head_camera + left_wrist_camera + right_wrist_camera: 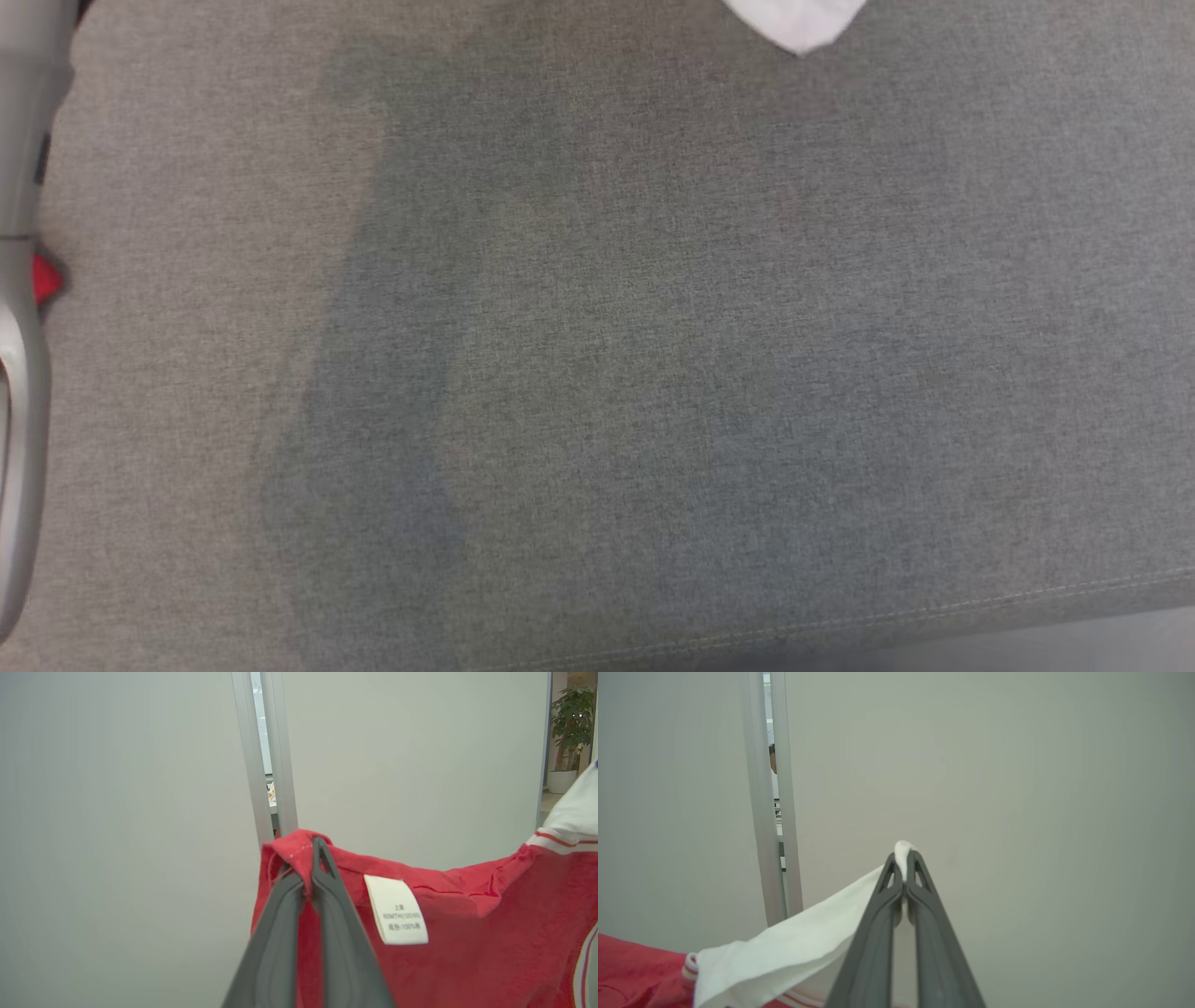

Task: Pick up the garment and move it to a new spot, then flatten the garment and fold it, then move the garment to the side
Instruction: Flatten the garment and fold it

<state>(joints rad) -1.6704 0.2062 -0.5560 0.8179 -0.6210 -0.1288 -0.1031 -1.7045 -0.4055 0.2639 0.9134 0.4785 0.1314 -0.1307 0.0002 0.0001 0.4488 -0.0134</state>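
The red and white garment (467,933) hangs off the grey fabric surface (653,373). The left tool (308,865) is clamped on a red corner and the right tool (903,858) pinches a white end. The pick-up looks done, but setting down, flattening, folding and moving aside are all left. Seen from the head, a white tip (798,23) dangles at 12 o'clock and a red scrap (45,278) at 9. There is open room between them down to the seamed front edge (934,621) at 5.

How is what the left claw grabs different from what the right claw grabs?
The left gripper pinches a red edge of the garment, beside a white label. The right gripper pinches a white part, with no label nearby. Both are shut on the same garment.
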